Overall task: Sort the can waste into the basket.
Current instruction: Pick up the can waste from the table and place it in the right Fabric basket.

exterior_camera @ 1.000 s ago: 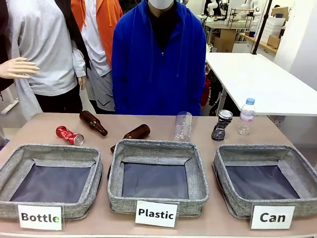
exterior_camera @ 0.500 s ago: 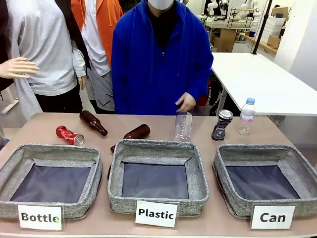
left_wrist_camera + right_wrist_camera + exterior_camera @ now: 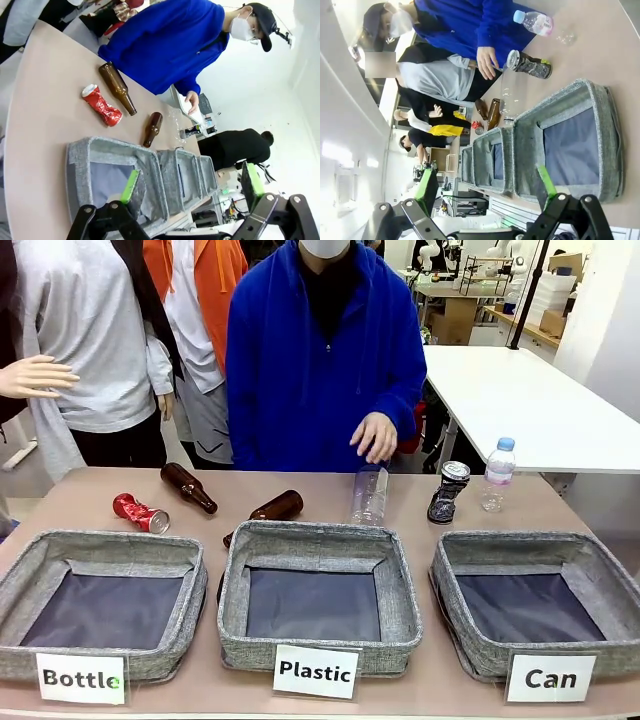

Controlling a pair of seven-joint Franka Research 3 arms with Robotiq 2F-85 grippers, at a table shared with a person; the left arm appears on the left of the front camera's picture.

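We see the left gripper (image 3: 191,176) with its jaws spread wide and nothing between them, above the near edge of the "Bottle" basket (image 3: 30,565). The right gripper (image 3: 486,183) is just as wide open and empty, at the near side of the "Can" basket (image 3: 453,623), which has nothing in it. The crushed red can (image 3: 140,512) lies on its side behind the "Bottle" basket, near a brown glass bottle (image 3: 188,487). The dark dented can (image 3: 447,492) stands behind the "Can" basket, between a clear plastic bottle (image 3: 369,494) and a blue-capped water bottle (image 3: 497,475). The person's hand (image 3: 376,436) hovers above the clear plastic bottle.
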